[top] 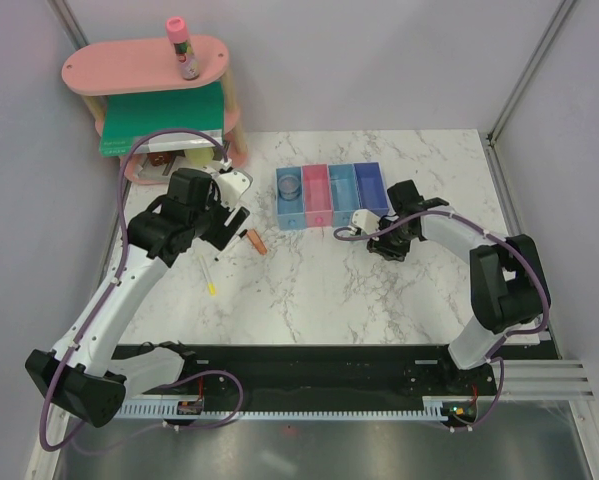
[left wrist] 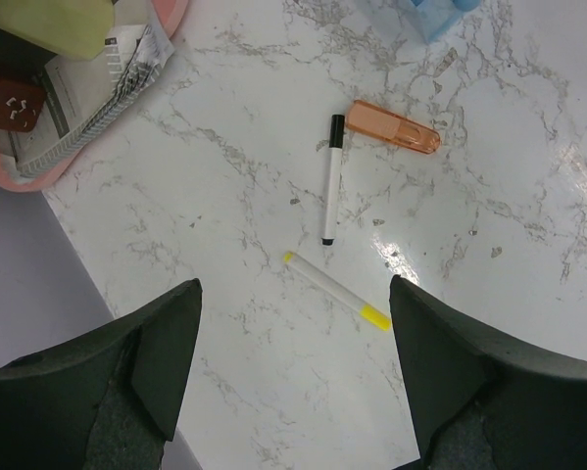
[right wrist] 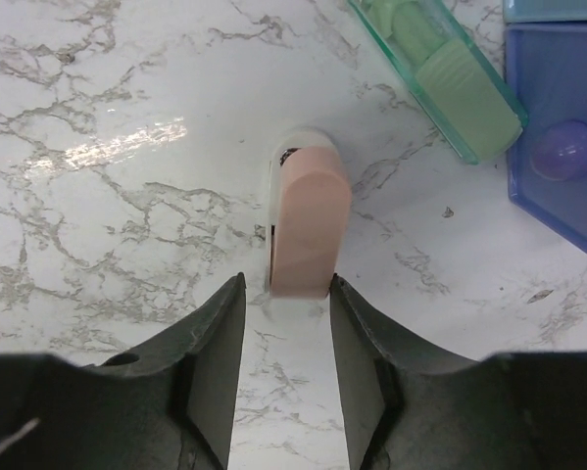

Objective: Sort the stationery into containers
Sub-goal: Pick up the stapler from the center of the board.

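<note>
My left gripper [top: 239, 198] [left wrist: 293, 377] is open and empty, hovering above a thin yellow-tipped stick [left wrist: 337, 290] [top: 210, 275]. Beyond the stick lie a black-and-white marker [left wrist: 331, 179] and an orange-tipped piece [left wrist: 394, 126] [top: 256, 241]. My right gripper [top: 364, 224] [right wrist: 286, 286] is about to close on the near end of a pink eraser [right wrist: 309, 225] in front of the four joined bins [top: 317, 196]. A green eraser in a clear case [right wrist: 450, 73] lies beside the darker blue bin [right wrist: 567, 211]. A clear round pot [top: 290, 185] sits in the leftmost bin. A pink-capped tube [top: 182, 47] stands on the shelf.
The pink oval two-tier shelf [top: 144, 65] stands at the back left, holding a big green book [top: 164, 118] and a notebook [left wrist: 87, 98] on its lower tier. A small purple knob sticks out from the front of the darker blue bin. Frame posts stand at the back corners.
</note>
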`<state>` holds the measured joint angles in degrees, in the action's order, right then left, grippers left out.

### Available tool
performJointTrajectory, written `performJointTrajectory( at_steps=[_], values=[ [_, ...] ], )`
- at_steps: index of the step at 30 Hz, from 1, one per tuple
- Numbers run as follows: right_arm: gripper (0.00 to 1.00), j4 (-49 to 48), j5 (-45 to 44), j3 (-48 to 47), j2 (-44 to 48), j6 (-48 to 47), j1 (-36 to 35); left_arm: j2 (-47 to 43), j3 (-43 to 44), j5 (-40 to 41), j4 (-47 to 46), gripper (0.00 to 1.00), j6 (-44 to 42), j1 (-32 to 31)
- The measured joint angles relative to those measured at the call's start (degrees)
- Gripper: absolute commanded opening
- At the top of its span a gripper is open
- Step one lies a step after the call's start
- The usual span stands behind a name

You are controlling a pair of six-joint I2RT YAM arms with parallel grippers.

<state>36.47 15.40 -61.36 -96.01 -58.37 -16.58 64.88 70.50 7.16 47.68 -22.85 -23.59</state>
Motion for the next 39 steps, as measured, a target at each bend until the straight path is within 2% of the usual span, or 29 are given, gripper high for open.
performJointTrajectory(
  at_steps=[4,12,15,18,19,25,35,39],
  values=[
    [0.51,-0.09,-0.44,0.22,0.11,0.02,-0.68,0.0,0.26,0.0,0.07,0.84,0.0,0.0],
    [0.41,-1.31,-0.46,0.22,-0.2,0.94,-1.09,0.0,0.31,-0.07,0.26,0.84,0.0,0.0],
    [0.36,-2.4,-0.52,0.22,-0.68,1.16,-1.09,0.0,0.39,-0.09,0.33,0.84,0.0,0.0],
    [0.27,-2.36,-0.57,0.0,-0.85,1.36,-1.09,0.0,0.39,-0.2,0.46,0.84,0.0,0.0],
    [0.21,-2.19,-0.61,-0.22,-0.96,1.57,-1.11,0.0,0.39,-0.22,0.5,0.84,0.0,0.0],
    [0.07,-1.92,-0.83,-0.5,-1.11,1.9,-1.42,-0.04,0.39,-0.22,0.68,0.84,0.02,0.0],
    [0.07,2.64,1.88,-0.7,2.19,4.37,-4.22,-0.17,0.37,-0.26,0.74,0.84,0.0,0.0],
    [0.08,4.61,3.45,-4.59,4.79,8.83,-6.14,-1.07,-0.87,-0.22,0.7,0.84,0.0,0.0]
  ],
)
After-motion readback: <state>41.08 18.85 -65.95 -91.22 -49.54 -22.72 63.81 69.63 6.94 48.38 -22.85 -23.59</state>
